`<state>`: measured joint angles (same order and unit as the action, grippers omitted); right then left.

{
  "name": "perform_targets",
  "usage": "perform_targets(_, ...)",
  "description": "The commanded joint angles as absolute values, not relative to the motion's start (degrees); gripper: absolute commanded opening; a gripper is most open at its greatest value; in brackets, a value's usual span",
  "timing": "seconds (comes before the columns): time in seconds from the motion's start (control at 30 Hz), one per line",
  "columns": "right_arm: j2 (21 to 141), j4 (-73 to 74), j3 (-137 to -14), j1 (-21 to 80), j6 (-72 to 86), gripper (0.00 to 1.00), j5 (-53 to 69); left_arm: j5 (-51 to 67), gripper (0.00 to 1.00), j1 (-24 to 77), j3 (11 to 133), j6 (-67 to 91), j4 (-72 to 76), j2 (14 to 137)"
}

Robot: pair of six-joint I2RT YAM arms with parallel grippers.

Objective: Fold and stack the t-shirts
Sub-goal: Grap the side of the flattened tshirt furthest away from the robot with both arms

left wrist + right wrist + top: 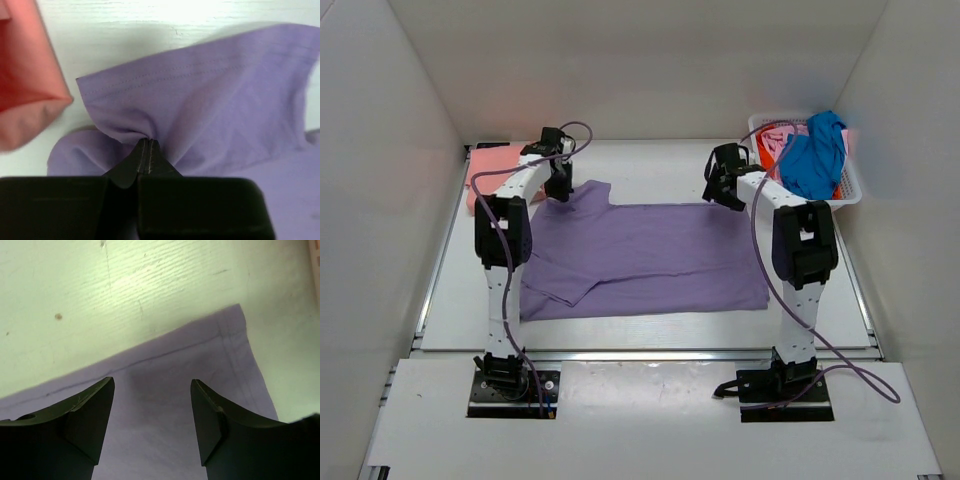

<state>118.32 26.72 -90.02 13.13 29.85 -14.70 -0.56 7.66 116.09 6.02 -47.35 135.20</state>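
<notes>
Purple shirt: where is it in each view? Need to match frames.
Top external: purple shirt spread flat mid-table between the arms.
Left wrist: centre and right, bunched in the shut left end effector.
Right wrist: hemmed corner under the open right end effector.
Shared landmark: white table.

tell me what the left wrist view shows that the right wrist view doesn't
Only left wrist: the left gripper shut on a bunched fold of the lavender t-shirt, with the salmon-pink t-shirt beside it. Only right wrist: the right gripper open over a flat hemmed corner. Both: lavender cloth on the white table.
</notes>
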Motion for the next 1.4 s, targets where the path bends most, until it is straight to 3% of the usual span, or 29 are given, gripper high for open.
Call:
perform_targets(0.0, 121.0, 29.9, -94.7, 11.5, 34.0, 0.60, -17.8, 2.2, 0.00, 6.9, 113.7, 7.3, -41.1, 126.8)
perform_targets(0.57, 129.9, 34.9, -103.4, 9.8, 35.9, 0.53, -18.9, 6.1, 0.00, 6.5, 111.4, 7.6, -41.0, 123.9)
perform_targets(0.67, 131.2, 36.6, -105.7, 9.5, 35.9, 0.41, -18.9, 6.2, 0.00, 6.8, 111.1, 7.7, -41.0, 124.3)
perform_targets(0.8, 131.9, 37.9, -107.2, 9.9, 35.7, 0.11, -18.9, 5.9, 0.00, 6.4, 111.7, 7.9, -41.9, 124.5)
perform_targets(0.93, 130.3, 37.5, -107.1, 10.6, 34.4, 0.03, -19.9, 5.7, 0.00, 6.3, 115.4, 7.5, -44.3, 125.5)
perform_targets(1.1, 126.0, 36.2, -105.8, 11.6, 32.8, 0.00, -20.1, 5.4, 0.00, 5.7, 117.2, 6.8, -47.6, 123.5)
perform_targets(1.37, 113.7, 24.7, -87.9, 11.6, 28.9, 0.00, -16.1, 3.2, 0.00, 4.6, 104.0, 5.1, -47.6, 110.9)
